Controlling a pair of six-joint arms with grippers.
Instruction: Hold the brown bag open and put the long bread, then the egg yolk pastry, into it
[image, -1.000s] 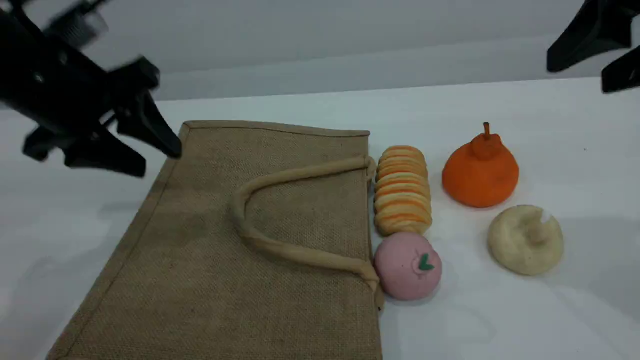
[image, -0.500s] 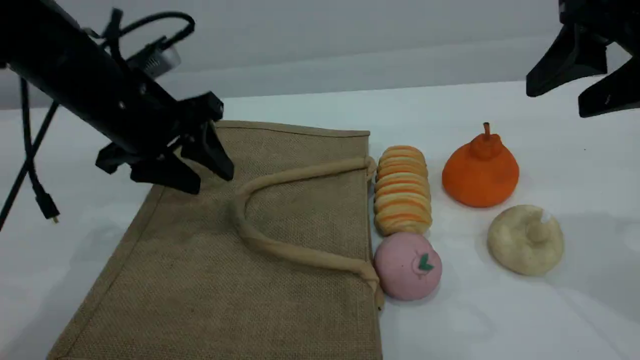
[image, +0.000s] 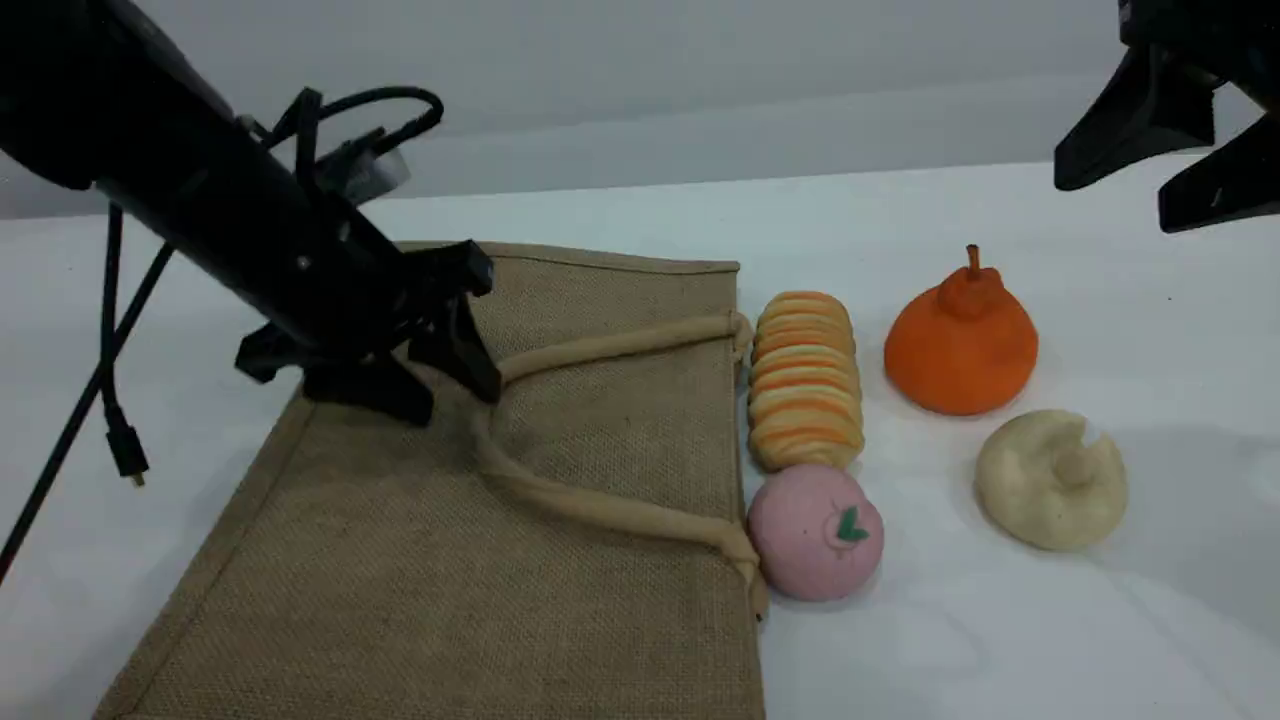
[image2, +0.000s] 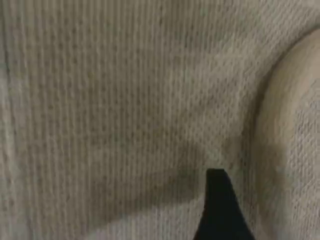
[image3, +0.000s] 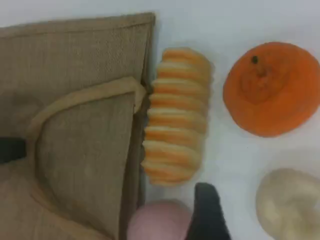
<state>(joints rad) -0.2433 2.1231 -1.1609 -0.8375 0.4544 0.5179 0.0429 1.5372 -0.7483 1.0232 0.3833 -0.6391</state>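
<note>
White table (image: 1100, 640) holds unlabelled brown bag (image: 400, 560).

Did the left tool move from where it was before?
Yes. The left tool slid rightward over the bag, reaching its handle.

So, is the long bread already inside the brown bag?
No, the long bread lies on the table beside the flat brown bag, next to its open edge.

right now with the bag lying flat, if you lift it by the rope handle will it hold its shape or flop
Probably flop: the brown bag lies flat as woven cloth, and its rope handle bends in a loose loop. It looks light, so lifting may drag it toward the long bread beside its edge.
</note>
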